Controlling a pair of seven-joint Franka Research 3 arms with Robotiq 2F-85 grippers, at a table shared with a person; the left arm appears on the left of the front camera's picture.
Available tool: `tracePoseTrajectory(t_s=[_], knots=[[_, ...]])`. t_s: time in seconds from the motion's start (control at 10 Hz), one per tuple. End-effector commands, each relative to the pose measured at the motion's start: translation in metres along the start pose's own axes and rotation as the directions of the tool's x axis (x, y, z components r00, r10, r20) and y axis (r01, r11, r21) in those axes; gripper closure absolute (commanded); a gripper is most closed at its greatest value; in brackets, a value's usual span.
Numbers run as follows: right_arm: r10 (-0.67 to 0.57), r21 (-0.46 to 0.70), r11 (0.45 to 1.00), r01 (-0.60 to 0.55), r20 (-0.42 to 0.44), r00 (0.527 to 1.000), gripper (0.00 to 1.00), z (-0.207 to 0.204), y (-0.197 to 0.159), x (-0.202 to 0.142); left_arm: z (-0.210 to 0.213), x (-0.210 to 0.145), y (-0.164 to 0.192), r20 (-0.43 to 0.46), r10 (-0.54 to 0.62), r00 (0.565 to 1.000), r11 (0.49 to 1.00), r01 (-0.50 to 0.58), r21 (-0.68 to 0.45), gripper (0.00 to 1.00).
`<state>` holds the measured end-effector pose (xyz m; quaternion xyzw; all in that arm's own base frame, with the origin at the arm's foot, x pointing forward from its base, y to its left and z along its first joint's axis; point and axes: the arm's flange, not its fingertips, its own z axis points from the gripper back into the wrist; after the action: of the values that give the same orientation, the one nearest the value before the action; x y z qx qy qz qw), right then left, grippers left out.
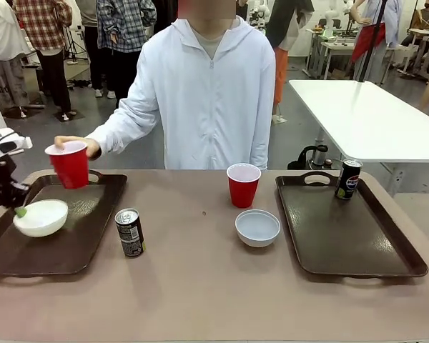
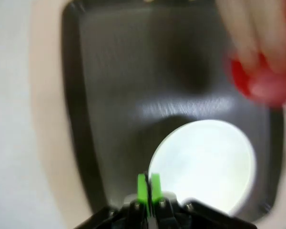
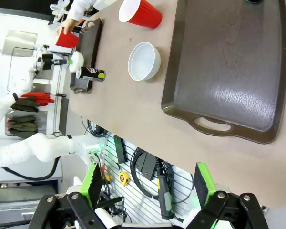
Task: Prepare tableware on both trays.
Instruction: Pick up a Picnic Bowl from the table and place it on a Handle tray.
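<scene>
A white bowl [image 1: 41,217] is held by my left gripper above the left tray [image 1: 71,250]. My left gripper [image 1: 18,210] is at the bowl's left rim. In the left wrist view its green pads [image 2: 148,187] are pressed together on the rim of this bowl [image 2: 205,162]. A person's hand [image 1: 86,145] holds a red cup [image 1: 70,164] over that tray's far end. A dark can [image 1: 130,232] stands on the table beside the tray. Mid-table stand a second red cup [image 1: 243,184] and a second bowl [image 1: 257,227]. The right tray [image 1: 357,243] carries a can [image 1: 348,179]. My right gripper [image 3: 148,183] hangs open, holding nothing, beyond the table's near edge.
The person stands at the far side, behind the middle of the table. A white table [image 1: 372,118] and other people are farther back. Cables and tools [image 3: 152,176] lie below my right gripper, off the table [image 1: 200,293].
</scene>
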<state>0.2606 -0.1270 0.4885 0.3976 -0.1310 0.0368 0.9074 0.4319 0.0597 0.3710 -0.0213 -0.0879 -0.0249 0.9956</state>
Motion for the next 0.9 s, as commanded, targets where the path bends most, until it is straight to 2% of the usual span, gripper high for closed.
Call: tracePoseTrajectory(t_s=[0.0, 0.1, 0.4, 0.8], knots=[[0.003, 0.017, 1.0, -0.003, 0.005, 1.0, 0.0, 0.0, 0.0, 0.0, 0.062, -0.086, -0.01, -0.082, -0.091, 0.993, 0.996, 0.09, -0.015, 1.0], [0.003, 0.017, 1.0, -0.003, 0.005, 1.0, 0.0, 0.0, 0.0, 0.0, 0.065, -0.094, -0.012, -0.088, -0.106, 0.99, 0.994, 0.105, -0.02, 1.0], [0.003, 0.017, 1.0, -0.003, 0.005, 1.0, 0.0, 0.0, 0.0, 0.0, 0.058, -0.083, -0.012, -0.085, -0.086, 0.993, 0.995, 0.082, -0.05, 1.0], [0.003, 0.017, 1.0, -0.003, 0.005, 1.0, 0.0, 0.0, 0.0, 0.0, 0.035, -0.04, -0.023, 0.002, -0.043, 0.999, 0.996, 0.043, -0.072, 1.0]])
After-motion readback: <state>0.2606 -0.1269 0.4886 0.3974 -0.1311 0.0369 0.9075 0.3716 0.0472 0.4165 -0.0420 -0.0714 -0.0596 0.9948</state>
